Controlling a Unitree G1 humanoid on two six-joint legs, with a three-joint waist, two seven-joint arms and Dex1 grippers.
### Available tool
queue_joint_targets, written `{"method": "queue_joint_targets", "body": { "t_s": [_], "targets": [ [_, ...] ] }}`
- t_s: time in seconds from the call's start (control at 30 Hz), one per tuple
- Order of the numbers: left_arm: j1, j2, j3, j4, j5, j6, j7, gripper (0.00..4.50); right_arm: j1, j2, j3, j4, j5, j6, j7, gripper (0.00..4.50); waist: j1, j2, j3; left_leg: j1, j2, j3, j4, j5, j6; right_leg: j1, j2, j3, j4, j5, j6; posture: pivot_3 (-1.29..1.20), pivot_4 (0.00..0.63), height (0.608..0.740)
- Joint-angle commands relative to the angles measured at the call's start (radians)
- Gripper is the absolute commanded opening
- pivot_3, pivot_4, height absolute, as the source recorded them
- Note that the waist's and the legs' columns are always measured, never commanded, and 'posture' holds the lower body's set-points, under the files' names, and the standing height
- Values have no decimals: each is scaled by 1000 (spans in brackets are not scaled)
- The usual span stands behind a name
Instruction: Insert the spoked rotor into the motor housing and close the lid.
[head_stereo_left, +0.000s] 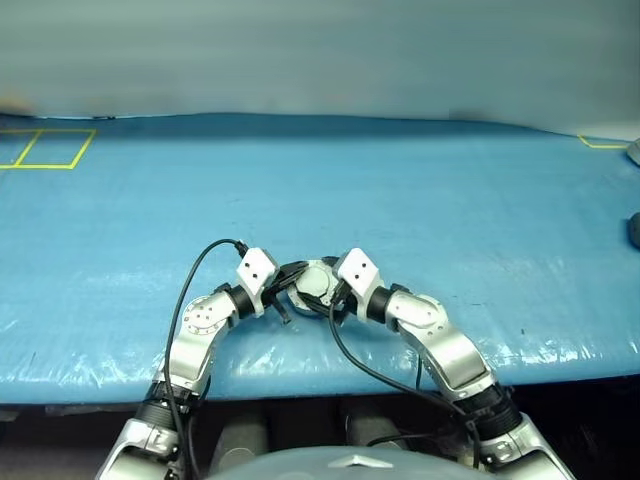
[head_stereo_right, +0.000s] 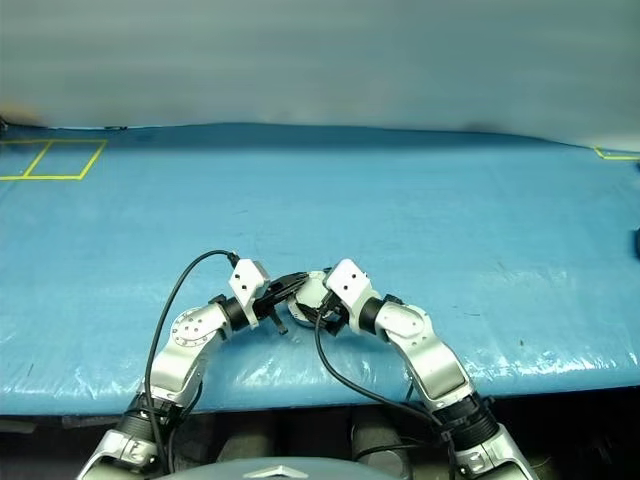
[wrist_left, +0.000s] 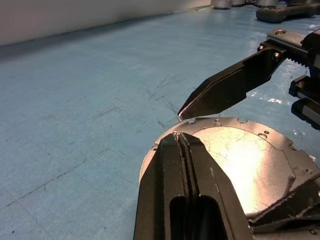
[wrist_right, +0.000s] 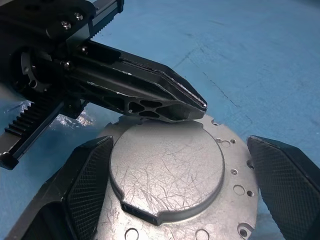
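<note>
Setting: a wide blue surface (head_stereo_left: 400, 220) covered in a plastic-like sheet, with yellow taped squares (head_stereo_left: 45, 148) at its far left corner.
Motor housing: a round silver-grey metal piece (head_stereo_left: 316, 284) near the front edge of the surface, between the two end effectors. The lid (wrist_right: 167, 167) faces up as a plain, scratched silver disc, lying flat over the wider flange with its small holes. The lid looks closed; the windings and the spoked rotor are hidden.
Left end effector: (head_stereo_left: 290, 272) reaches in from the left, pointing towards the right. Its two black fingers (wrist_left: 185, 175) are pressed together with only a thin seam between them, holding nothing. Their tip lies over the edge of the lid; whether it touches the metal cannot be told.
Right end effector: (wrist_right: 180, 185) comes in from the right, pointing towards the left. Its two textured black pads (wrist_right: 90, 185) stand spread wide on either side of the housing, each beside the flange rim. Whether they press on the rim cannot be told.
Arms: both silver forearms bend inwards and meet at the housing, with black cables (head_stereo_left: 190, 290) looping off the wrists.
Far right edge: a dark object (head_stereo_left: 634, 230) on the surface, too small to name.
</note>
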Motion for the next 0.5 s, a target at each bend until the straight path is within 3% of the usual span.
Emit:
{"method": "queue_joint_targets", "body": {
  "t_s": [0.03, 0.5],
  "targets": [
    [23, 6, -25, 81, 38, 31, 3, 0, 17, 9, -66, -61, 32, -17, -19, 4474, 7, 2, 1, -4, -1, -1, 0, 0, 0, -3, 0, 0, 0, 1, 1, 0, 150, 740],
    [9, 1, -35, 100, 46, 28, 0, 0, 58, 76, -215, -131, 201, 57, -54, 4474, 36, 5, 6, -10, -10, -4, 0, -2, 4, -5, -10, -3, -1, -2, 0, 0, 150, 740]
  ]
}}
